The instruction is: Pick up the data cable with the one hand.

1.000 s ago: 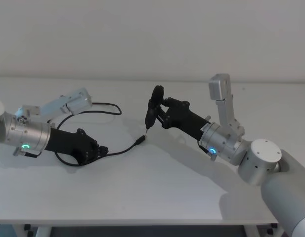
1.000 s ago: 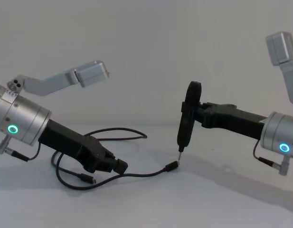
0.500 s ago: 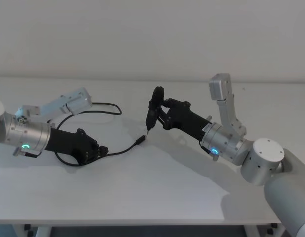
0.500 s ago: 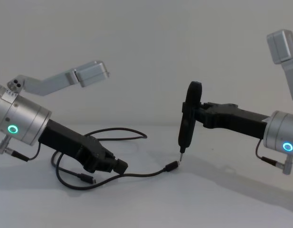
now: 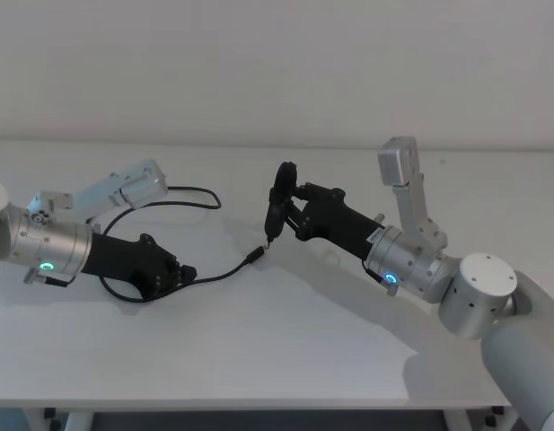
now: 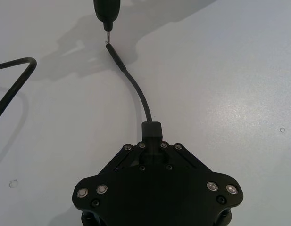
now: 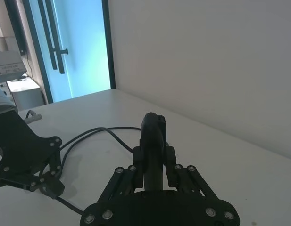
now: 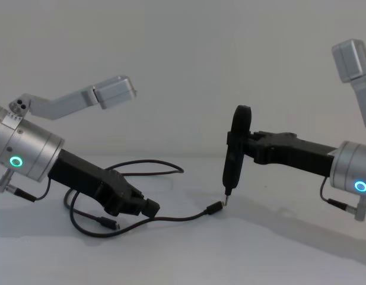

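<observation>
One data cable (image 5: 200, 199): long, thin, black, rubbery, in loose loops on the left half of the white matte tabletop (image 5: 285, 341). Free end with small dark plug (image 8: 214, 207) lying flat near table centre; second plug (image 8: 108, 224) low beside the left claw; part of the loops hidden behind the left arm.

Two claws. Left claw (image 5: 180, 272): black, blocky, two-jawed, on thick silver cylinder wrist with green ring light, low at the tabletop, clamped on the cable a short way back from the free plug. Right claw (image 5: 290, 199): black, closed around a slim dark tool (image 8: 232, 157) with thin metal pin tip, tool held upright, tip just above and beside the free plug; contact not discernible.
</observation>
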